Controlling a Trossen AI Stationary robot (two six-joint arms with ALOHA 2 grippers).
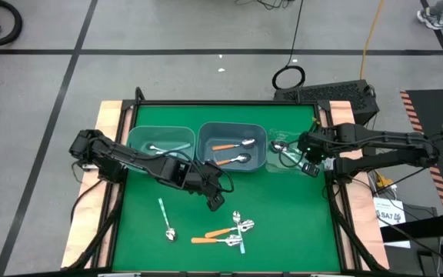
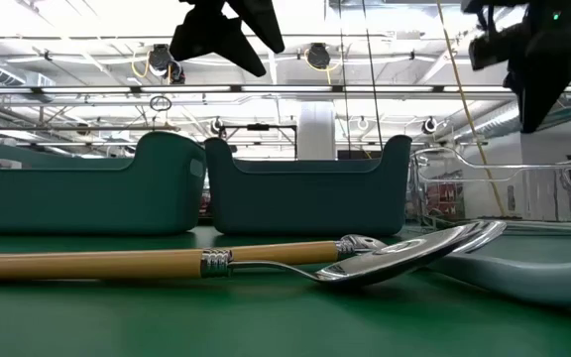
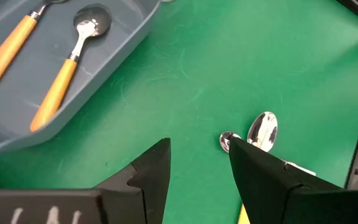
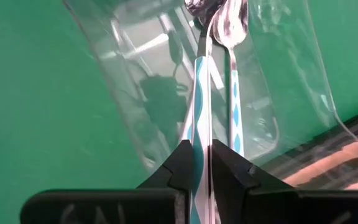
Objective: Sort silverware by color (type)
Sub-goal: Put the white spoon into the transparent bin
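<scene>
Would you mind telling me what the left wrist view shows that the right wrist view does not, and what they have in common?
Only the left wrist view shows the translucent blue-grey bin holding two orange-handled spoons, a shiny spoon bowl lying on the mat, and the open left gripper holding nothing.

Only the right wrist view shows the clear plastic container and the right gripper shut on a light blue patterned spoon handle, with a second similar spoon beside it.

Both show the green table mat.

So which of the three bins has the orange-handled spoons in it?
The middle bin: two orange-handled spoons lie inside. The left bin holds pale-handled ones; the clear right bin holds blue-patterned ones.
</scene>
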